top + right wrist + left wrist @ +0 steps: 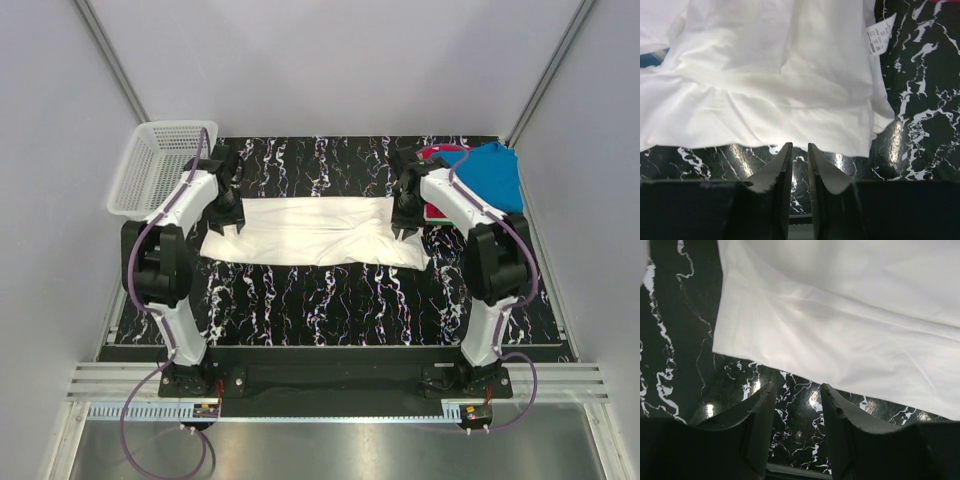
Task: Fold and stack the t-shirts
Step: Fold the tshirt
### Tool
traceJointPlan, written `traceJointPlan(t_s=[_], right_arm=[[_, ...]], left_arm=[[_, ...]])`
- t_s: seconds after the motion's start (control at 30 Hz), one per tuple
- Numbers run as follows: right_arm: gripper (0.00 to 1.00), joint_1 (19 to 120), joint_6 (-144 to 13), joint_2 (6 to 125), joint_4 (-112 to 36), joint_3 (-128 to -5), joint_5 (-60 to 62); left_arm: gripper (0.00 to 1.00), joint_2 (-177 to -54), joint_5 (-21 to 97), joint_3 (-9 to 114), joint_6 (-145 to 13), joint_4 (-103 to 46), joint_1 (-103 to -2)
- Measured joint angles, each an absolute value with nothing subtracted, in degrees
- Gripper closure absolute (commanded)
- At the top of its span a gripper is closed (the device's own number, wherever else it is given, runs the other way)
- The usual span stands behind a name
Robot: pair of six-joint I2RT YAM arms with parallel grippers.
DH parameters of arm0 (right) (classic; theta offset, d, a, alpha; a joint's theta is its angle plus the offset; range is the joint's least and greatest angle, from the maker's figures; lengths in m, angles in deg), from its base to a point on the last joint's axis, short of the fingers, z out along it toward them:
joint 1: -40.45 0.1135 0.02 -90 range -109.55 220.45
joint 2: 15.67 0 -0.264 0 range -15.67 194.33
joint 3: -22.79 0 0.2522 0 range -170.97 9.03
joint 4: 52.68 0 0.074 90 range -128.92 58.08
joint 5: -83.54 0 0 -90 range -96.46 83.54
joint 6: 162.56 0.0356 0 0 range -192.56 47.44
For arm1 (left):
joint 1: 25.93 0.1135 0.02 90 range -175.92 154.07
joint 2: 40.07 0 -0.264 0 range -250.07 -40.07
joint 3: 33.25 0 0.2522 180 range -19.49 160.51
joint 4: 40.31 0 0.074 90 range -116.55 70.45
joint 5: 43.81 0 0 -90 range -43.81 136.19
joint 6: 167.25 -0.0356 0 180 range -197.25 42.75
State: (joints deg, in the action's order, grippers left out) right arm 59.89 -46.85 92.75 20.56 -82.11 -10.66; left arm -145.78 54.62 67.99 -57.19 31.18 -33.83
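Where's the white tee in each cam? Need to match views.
Top external: the white t-shirt lies spread crosswise at mid-table.
Left wrist: the white t-shirt fills the upper right, one corner at left centre.
Right wrist: the white t-shirt covers the upper part, with its label tag at upper right.
Shared landmark: the black marbled tabletop shows below the cloth's edge in all three.

Red t-shirt point(432, 152) mostly hidden under blue t-shirt point(495, 172) and right arm point(450, 195); only a rim shows. White t-shirt point(315, 232): both ends covered from above by right arm and left arm point(205, 195), cut off by frame edges in both wrist views. Its tag point(881, 34): print too small to read.
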Motion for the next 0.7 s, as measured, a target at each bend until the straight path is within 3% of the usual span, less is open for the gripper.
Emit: traceJointPlan(t_s=[0.27,0.37,0.4,0.6,0.7], right_arm=[[0.77,59.89,-46.43,103.59,17.87,-84.88,-11.91],[0.91,59.89,-46.13,104.94,17.72,-85.84,-12.81],[1.0,59.89,-46.04,105.34,17.66,-86.11,-13.03],[1.0,59.89,-45.21,107.65,17.5,-86.24,-13.99],[1.0,59.91,-45.12,109.1,18.88,-87.98,-14.66]], left_arm=[[0.55,-152.08,54.25,69.24,-57.78,29.17,-34.72],[0.56,-152.47,54.38,69.41,-57.78,28.76,-34.74],[0.58,-152.56,54.4,69.41,-57.78,28.62,-34.79],[0.76,-153.5,55.36,69.08,-57.7,27.34,-34.85],[0.79,-153.5,55.95,67.95,-57.5,27.07,-34.85]])
